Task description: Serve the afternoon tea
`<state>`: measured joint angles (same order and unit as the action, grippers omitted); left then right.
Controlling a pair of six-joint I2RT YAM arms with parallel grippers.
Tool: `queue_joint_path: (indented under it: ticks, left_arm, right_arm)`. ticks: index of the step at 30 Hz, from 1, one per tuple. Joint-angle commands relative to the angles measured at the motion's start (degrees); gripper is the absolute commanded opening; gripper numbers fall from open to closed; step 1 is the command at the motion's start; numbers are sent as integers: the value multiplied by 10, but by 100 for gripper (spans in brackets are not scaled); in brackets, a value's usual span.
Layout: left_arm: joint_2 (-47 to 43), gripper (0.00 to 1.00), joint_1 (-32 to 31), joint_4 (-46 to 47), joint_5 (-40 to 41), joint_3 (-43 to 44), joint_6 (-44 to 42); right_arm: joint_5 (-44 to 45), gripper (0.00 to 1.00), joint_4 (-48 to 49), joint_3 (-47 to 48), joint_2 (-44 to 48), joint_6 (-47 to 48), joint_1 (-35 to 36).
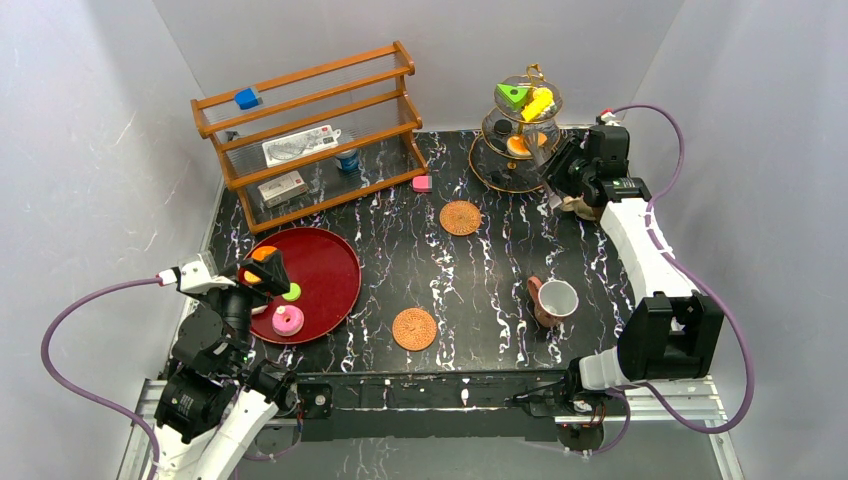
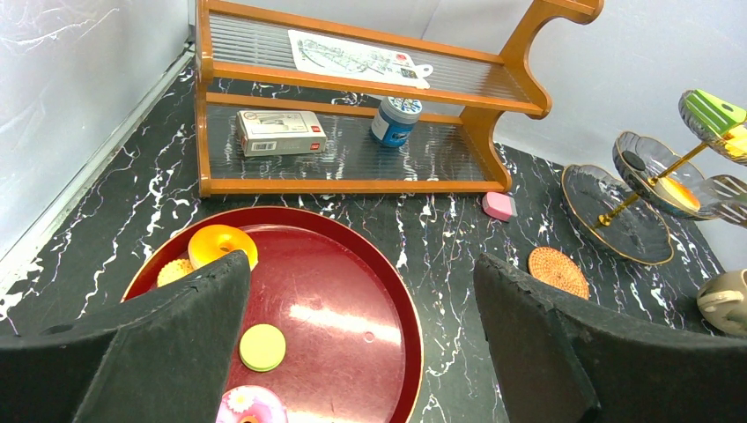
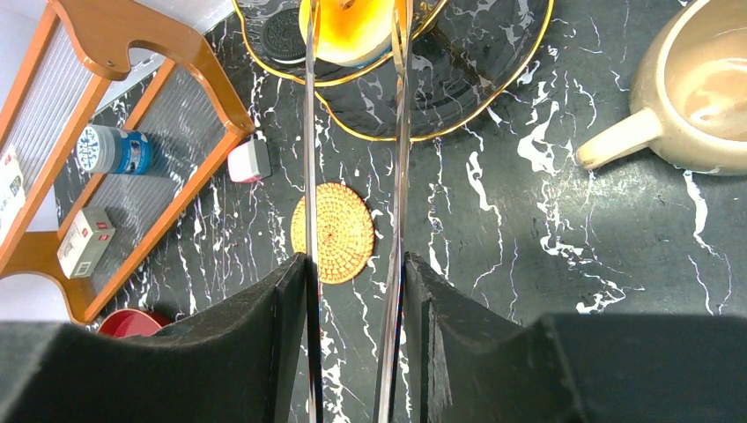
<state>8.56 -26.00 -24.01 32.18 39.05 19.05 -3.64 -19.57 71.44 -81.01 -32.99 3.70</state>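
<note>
Tongs (image 3: 310,176) clamped in the right pincer (image 3: 355,264) seem to straddle the orange cookie (image 3: 352,26) on the stand (image 3: 493,97), so change the squeeze slowly and lift straight up, clear of the rim, while the left pincer (image 2: 359,264) gapes empty over the tray (image 2: 412,352).

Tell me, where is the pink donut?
In the top view, the donut lies on the red tray at the near left, beside a small green disc.
</note>
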Motion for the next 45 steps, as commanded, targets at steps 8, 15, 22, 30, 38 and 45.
queue_joint_path:
  ticks: [8, 15, 22, 30, 38, 45]
  left_arm:
    - [9, 95, -2, 14, 4, 1, -3]
    - [11, 95, -2, 14, 2, 1, -2]
    - [17, 95, -2, 14, 1, 0, -2]
    - [20, 95, -2, 14, -1, 0, -3]
    - [21, 95, -2, 14, -2, 0, -3]
    - [19, 95, -2, 14, 1, 1, -4]
  right_arm:
    - [-15, 48, -8, 17, 48, 19, -4]
    - [-64, 47, -26, -4, 84, 14, -4]
    - [-102, 46, -30, -39, 113, 3, 19]
    - [-43, 46, -25, -60, 115, -3, 176]
    - [-12, 47, 74, -88, 103, 60, 333]
    - [27, 49, 133, -84, 56, 174, 468]
